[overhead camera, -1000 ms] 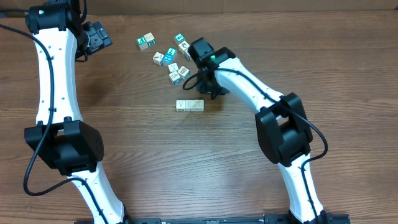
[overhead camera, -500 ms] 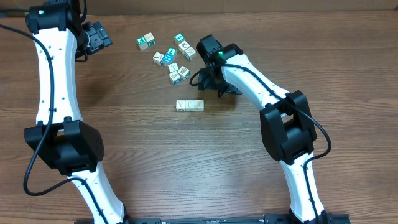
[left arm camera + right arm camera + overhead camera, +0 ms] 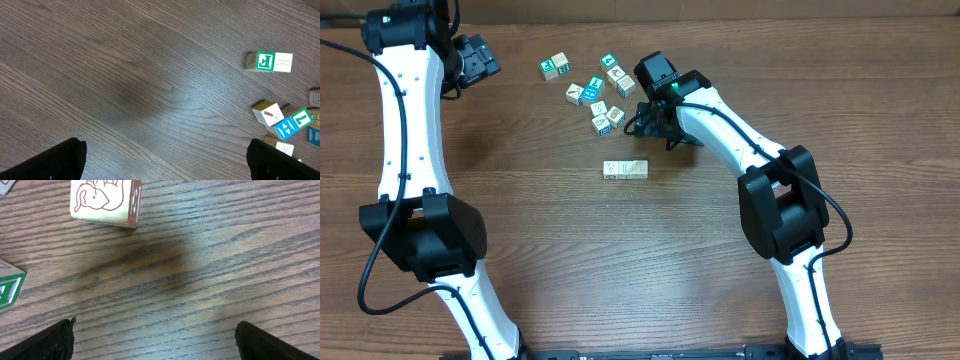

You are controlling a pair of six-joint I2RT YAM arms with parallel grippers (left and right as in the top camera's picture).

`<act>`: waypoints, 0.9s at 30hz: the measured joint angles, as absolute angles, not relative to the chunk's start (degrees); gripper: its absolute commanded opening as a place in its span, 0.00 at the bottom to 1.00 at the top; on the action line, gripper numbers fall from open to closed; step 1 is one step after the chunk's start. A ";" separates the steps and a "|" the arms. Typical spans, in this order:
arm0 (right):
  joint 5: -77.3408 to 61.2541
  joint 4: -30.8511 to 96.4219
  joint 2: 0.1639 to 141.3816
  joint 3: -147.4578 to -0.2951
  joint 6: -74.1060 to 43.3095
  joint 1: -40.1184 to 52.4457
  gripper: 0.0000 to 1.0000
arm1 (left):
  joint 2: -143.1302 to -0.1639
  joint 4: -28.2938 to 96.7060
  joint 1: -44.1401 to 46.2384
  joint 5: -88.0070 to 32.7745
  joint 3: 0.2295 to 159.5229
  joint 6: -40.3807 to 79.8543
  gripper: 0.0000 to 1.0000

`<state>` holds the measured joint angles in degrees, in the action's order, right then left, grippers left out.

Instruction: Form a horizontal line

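Overhead, the horizontal line (image 3: 625,169) of pale cubes lies mid-surface (image 3: 620,270), near the loose cubes (image 3: 592,92). The right pincer (image 3: 665,133) is near the line's right end, not touching it; the left pincer (image 3: 475,58) is well apart. Left wrist: fingers (image 3: 47,160) spread wide, nothing between. Right wrist: fingers (image 3: 42,342) spread wide, nothing between; an elephant-printed cube (image 3: 102,200) lies ahead.

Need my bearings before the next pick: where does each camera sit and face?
Overhead: above the table, looking straight down; both arms, block row, loose blocks.
Left wrist: facing down at the table; open left end effector at bottom.
Right wrist: low, facing down; open right end effector, elephant block.
Shared: overhead and left wrist show the loose blocks.
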<state>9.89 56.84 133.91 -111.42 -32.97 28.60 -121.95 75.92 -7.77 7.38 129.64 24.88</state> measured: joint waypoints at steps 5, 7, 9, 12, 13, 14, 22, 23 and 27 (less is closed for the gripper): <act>9.91 58.04 133.91 -111.42 -32.99 28.60 1.00 | -121.95 75.92 -7.77 7.38 129.64 24.88 1.00; 9.91 58.17 133.91 -111.42 -32.97 28.60 1.00 | -121.95 75.92 -7.77 7.38 129.64 24.88 0.99; 9.91 58.17 133.91 -111.42 -32.99 28.60 1.00 | -121.95 75.92 -7.77 7.38 129.64 24.88 1.00; 9.91 58.17 133.91 -111.42 -32.97 28.60 1.00 | -121.95 75.92 -7.77 7.38 129.64 24.88 0.99; 9.91 58.17 133.91 -111.42 -32.99 28.60 1.00 | -121.95 75.92 -7.77 7.38 129.64 24.88 1.00; 9.89 58.17 133.91 -111.42 -32.97 28.60 1.00 | -121.95 75.92 -7.77 7.38 129.64 24.88 1.00; 9.91 58.22 133.91 -111.42 -33.01 28.60 1.00 | -121.95 75.92 -7.77 7.38 129.64 24.88 1.00; 9.91 58.22 133.91 -111.42 -32.97 28.60 1.00 | -121.95 75.92 -7.77 7.38 129.64 24.88 0.99; 9.91 58.19 133.91 -111.42 -32.97 28.60 1.00 | -121.95 75.92 -7.77 7.38 129.64 24.88 1.00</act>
